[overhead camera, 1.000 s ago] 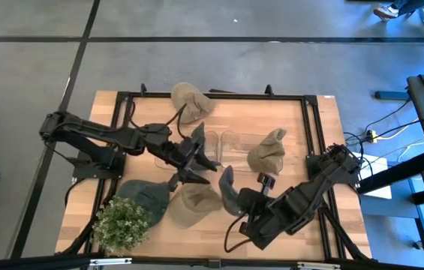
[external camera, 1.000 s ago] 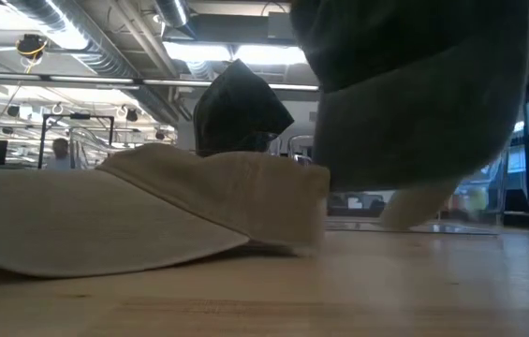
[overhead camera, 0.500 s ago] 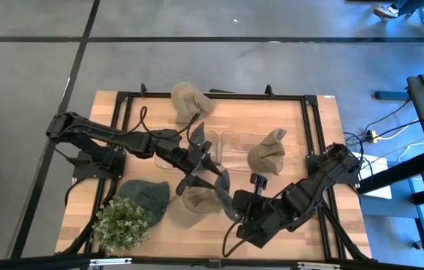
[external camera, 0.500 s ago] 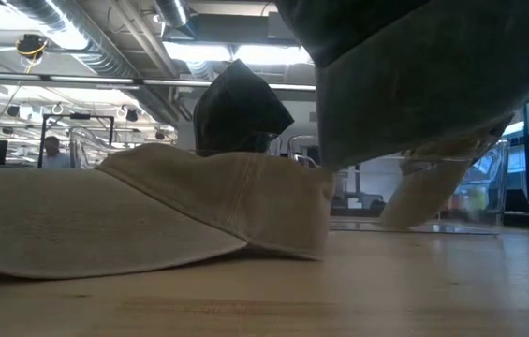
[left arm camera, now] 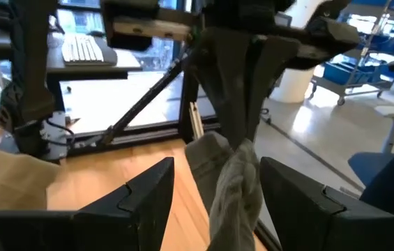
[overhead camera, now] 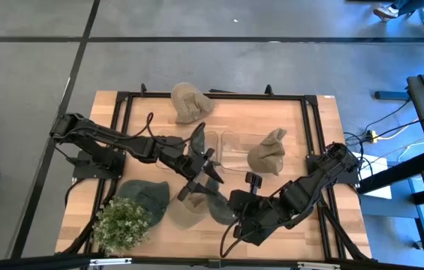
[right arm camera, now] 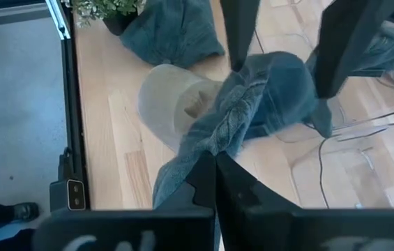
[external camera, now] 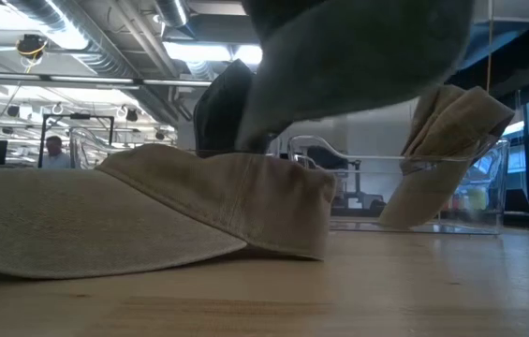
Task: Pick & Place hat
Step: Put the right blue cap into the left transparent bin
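Compared with a second ago, the right hand (overhead camera: 227, 212) has shifted only slightly with its grey-green hat (overhead camera: 219, 212), and the left hand has moved a little toward the desk's front edge.

Nearest the front edge, in the high view, a beige hat (overhead camera: 185, 210) lies flat with a potted plant (overhead camera: 121, 223) and a dark green hat (overhead camera: 145, 196) beside it. The grey-green hat hangs just over the beige one, pinched between the right hand's closed fingers; the right wrist view shows the cloth bunched at the fingertips and draping away.

Just behind it, the left hand is half open, one finger on either side of the hanging cloth without touching it. The hat's long axis runs from the right hand up toward the left, so a handover would turn on the left hand closing on that upper fold.

Farther back stand two clear bins (overhead camera: 234, 150), one holding a tan hat (overhead camera: 266, 152). Another tan hat (overhead camera: 189, 101) lies at the far edge.
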{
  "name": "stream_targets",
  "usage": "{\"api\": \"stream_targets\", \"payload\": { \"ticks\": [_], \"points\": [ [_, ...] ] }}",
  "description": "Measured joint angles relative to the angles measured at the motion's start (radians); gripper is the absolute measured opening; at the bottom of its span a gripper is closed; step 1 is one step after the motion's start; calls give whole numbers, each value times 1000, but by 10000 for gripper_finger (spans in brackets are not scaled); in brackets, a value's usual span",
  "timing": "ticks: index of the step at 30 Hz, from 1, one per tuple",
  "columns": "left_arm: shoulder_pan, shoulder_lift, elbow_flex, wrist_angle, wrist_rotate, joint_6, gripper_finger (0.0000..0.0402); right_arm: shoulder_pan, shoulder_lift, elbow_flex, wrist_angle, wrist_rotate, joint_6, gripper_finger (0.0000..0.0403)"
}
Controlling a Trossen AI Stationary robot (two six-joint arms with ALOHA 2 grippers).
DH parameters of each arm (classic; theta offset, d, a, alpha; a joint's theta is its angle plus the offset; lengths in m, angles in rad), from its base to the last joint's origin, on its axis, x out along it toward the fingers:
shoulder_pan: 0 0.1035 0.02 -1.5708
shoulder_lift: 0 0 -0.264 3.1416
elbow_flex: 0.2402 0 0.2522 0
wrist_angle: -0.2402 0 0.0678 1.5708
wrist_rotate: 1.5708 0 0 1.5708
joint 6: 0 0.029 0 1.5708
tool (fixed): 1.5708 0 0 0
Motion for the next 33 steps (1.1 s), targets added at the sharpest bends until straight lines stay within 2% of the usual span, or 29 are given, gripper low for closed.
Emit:
{"api": "stream_targets", "payload": {
  "ticks": [19, 33],
  "points": [
    [-46, 3, 0, -50, 8, -9, 205, -33, 0, 0, 5, 18, -6, 0],
    [-45, 8, 0, -37, -11, -35, 131, -33, 0, 0, 6, 18, -3, 0]
  ]
}}
